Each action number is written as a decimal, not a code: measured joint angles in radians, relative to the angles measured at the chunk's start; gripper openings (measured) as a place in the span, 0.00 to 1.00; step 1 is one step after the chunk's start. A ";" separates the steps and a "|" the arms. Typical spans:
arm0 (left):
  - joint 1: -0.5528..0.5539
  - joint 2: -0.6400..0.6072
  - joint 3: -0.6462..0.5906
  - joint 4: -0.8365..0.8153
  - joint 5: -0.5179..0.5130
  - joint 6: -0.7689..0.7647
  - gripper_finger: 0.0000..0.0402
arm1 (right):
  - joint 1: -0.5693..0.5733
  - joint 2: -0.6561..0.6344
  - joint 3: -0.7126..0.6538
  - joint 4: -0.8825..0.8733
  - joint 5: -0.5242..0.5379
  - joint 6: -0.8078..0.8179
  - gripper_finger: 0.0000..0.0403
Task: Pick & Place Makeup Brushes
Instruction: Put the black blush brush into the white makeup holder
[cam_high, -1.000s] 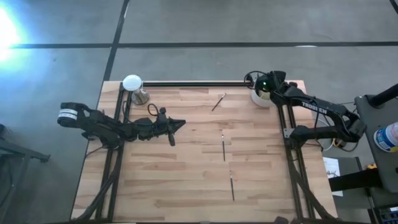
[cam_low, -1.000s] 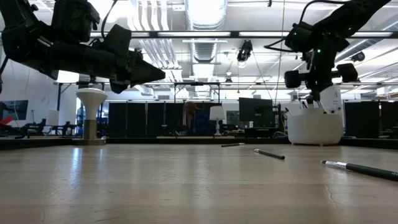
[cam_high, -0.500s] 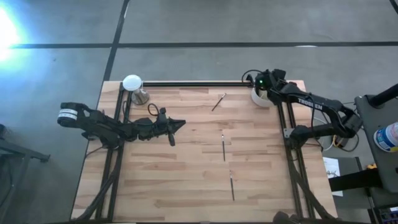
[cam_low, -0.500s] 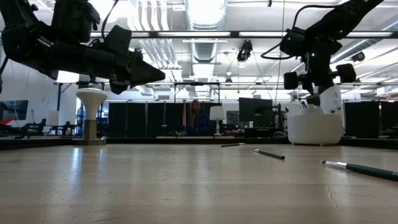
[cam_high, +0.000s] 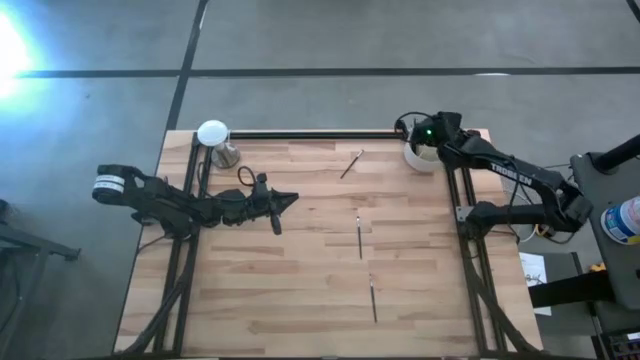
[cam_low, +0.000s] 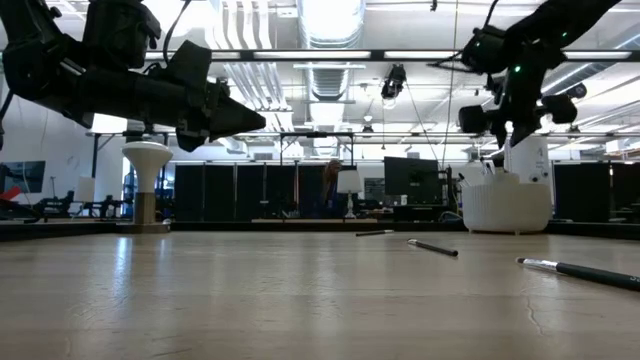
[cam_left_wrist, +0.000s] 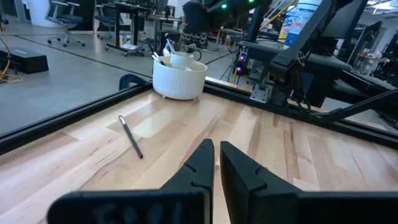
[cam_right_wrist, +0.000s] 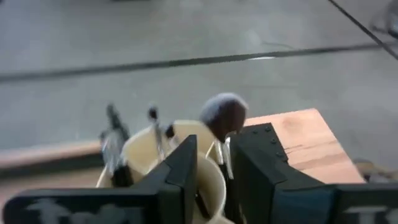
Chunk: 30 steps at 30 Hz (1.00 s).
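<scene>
Three thin dark makeup brushes lie flat on the wood table: one near the far edge (cam_high: 351, 163), one in the middle (cam_high: 359, 237), one toward the near edge (cam_high: 374, 300). A white ribbed cup (cam_high: 420, 157) (cam_low: 505, 205) stands at the far right with several brushes upright in it, among them a fluffy dark-headed brush (cam_right_wrist: 224, 115). My right gripper (cam_right_wrist: 214, 149) (cam_low: 517, 135) hovers open just above the cup, its fingers on either side of that brush's stem. My left gripper (cam_high: 290, 198) (cam_left_wrist: 216, 162) waits shut above the table's left half.
A white-topped stand (cam_high: 213, 135) (cam_low: 147, 160) sits at the far left corner. Black frame rails run along the far edge (cam_high: 300, 134) and both sides. Open wood shows between the lying brushes and the left arm.
My right gripper has risen a little above the cup and shifted slightly toward the table's right edge. The brushes on the table have stayed in place.
</scene>
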 joint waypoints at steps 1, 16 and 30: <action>0.000 0.000 0.000 0.000 0.000 0.000 0.05 | 0.012 -0.019 0.000 -0.008 -0.015 -0.042 0.19; 0.019 0.007 0.000 -0.009 0.000 -0.014 0.05 | 0.670 -0.164 -0.011 -0.028 0.049 -0.080 0.02; 0.035 0.008 0.001 -0.007 0.000 -0.042 0.05 | 1.164 0.219 0.160 -0.280 -0.122 0.581 0.02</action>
